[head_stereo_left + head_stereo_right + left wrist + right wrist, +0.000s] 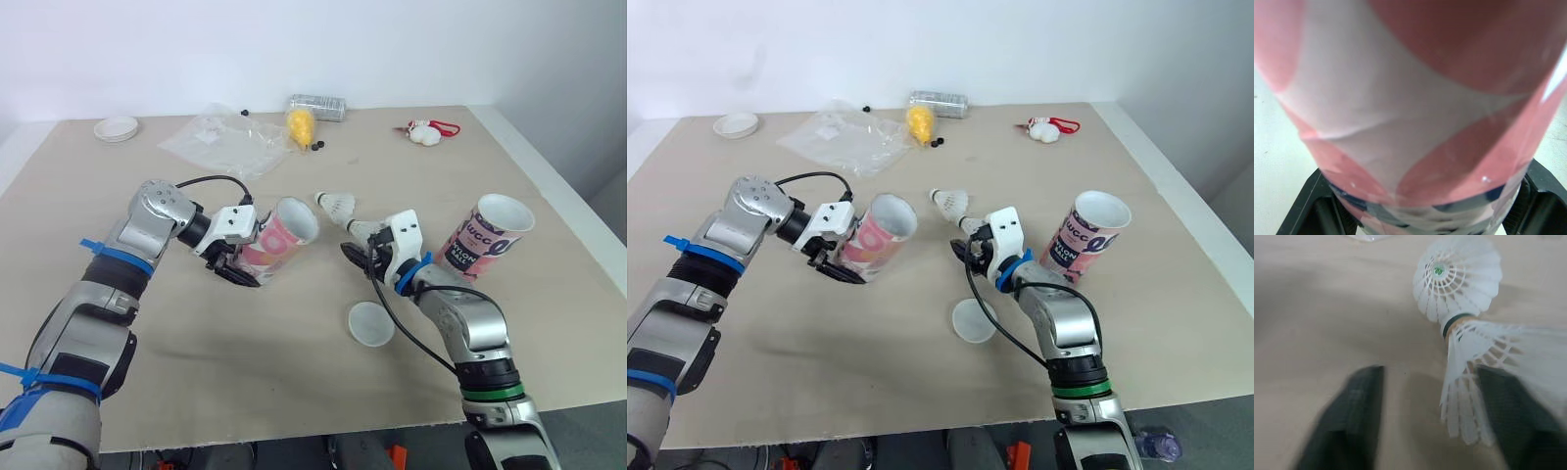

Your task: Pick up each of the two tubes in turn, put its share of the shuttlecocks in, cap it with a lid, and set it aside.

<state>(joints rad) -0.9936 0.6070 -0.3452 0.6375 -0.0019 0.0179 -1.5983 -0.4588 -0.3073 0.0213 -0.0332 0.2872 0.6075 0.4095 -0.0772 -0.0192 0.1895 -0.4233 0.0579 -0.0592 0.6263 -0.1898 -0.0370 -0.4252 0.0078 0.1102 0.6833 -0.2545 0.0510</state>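
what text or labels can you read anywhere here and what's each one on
"UCC": big letters on the standing tube, the word cut off at the curve.
Too blurred to read: the smaller print below it on that tube.
Too small to read: the green sticker in the shuttlecock.
No text showing on the held tube in the left gripper.

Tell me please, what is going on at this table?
The left gripper holds a pink-and-white printed tube, tilted, its open mouth facing the robot's right. The open right gripper reaches at two white plastic shuttlecocks on the table. A second, uncapped tube sits further right, and a translucent round lid lies in front.
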